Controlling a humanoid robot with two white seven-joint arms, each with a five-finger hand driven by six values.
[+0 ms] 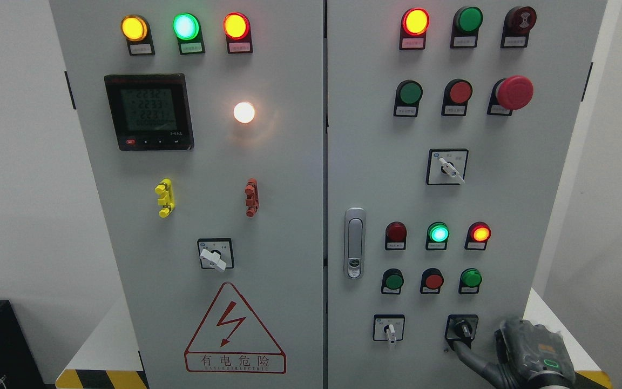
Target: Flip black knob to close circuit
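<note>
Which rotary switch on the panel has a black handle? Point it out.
The black knob at the right door's bottom right, beside the right hand, whose finger reaches it. The other three rotary switches have white handles.

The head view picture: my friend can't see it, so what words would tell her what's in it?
A robot hand reaches up from the lower right, a finger touching the black knob near the bottom of a grey electrical cabinet. The cabinet is covered in glowing lights, coloured buttons, switches, a small screen and a red lightning warning sign.
</note>
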